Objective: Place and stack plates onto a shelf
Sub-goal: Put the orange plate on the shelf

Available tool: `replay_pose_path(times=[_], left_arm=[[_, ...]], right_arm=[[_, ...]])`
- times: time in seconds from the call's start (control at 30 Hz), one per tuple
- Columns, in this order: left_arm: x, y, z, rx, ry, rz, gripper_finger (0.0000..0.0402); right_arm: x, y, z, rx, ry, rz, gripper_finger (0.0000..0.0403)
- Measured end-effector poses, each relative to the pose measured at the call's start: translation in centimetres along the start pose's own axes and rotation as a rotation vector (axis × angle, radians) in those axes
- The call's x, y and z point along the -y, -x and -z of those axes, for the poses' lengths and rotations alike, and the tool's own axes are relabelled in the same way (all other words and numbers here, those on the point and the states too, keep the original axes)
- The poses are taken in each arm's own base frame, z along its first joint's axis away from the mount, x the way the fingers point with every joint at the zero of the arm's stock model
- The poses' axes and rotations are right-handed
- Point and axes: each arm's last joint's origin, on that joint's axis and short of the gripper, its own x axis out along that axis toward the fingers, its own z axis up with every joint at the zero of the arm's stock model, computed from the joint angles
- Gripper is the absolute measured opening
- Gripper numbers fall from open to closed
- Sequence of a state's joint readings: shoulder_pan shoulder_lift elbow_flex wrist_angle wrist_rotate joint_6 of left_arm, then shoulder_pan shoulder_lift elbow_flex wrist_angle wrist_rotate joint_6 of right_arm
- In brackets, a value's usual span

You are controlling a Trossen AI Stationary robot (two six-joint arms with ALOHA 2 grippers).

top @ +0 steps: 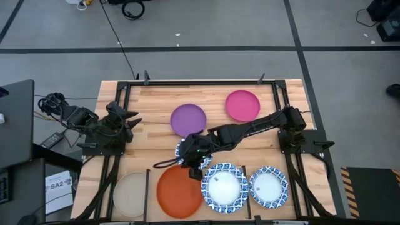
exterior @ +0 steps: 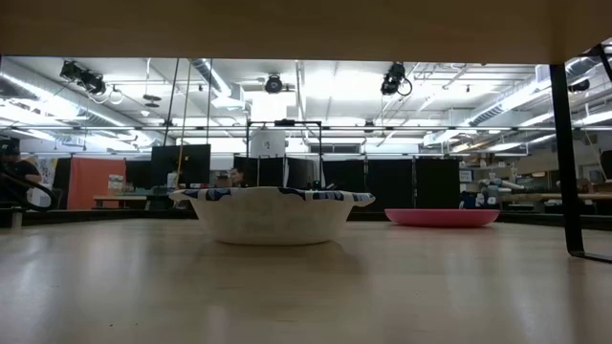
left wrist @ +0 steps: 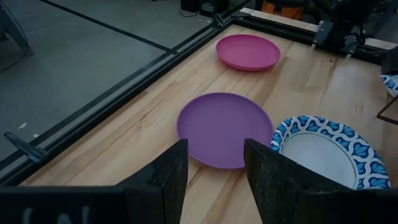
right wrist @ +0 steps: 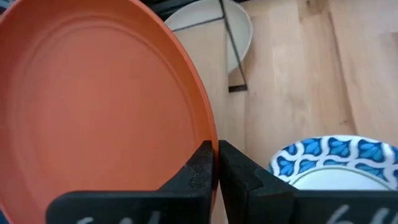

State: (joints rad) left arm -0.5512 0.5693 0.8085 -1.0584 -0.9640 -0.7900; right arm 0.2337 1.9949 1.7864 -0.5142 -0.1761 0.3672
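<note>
**Orange plate pinched by its rim over the shelf bay**

Risk first: thin edge grip only, so a slip or swing likely if moved fast. Rim of the orange plate (right wrist: 93, 93) clamped between the nearly closed fingers of the right hand (right wrist: 216, 163), plate tilted, hanging low over the front of the shelf (top: 150, 140). Could clip the thin black bar (top: 147, 190) beside the beige plate (top: 130, 194) on the way down, or knock the blue-rimmed plate (top: 223, 186) just beside it. A too-early release might leave it leaning on a neighbour rather than flat in its bay.

Orange plate: solid colour, smooth, shallow well with a faint inner ring, matte. Looks light and stiff.

Elsewhere: another blue-rimmed plate (top: 269, 186) seated at the front right, a third (top: 183, 150) partly hidden under the right arm. Purple plate (top: 188, 119) and magenta plate (top: 242, 105) flat on the bench, well apart from the front bays. Left hand (top: 132, 120) parked at the left side, fingers spread, gripping nothing.
</note>
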Motion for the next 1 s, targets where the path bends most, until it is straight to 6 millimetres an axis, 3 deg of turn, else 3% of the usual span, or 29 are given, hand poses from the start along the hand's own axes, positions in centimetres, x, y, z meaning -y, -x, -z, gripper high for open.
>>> replay_pose_path(times=[1.0], left_arm=[[-0.01, 0.00, 0.00, 0.000, 0.000, 0.000, 0.0162]], right_arm=[[0.51, 0.12, -0.49, 0.030, 0.000, -0.003, 0.0044]])
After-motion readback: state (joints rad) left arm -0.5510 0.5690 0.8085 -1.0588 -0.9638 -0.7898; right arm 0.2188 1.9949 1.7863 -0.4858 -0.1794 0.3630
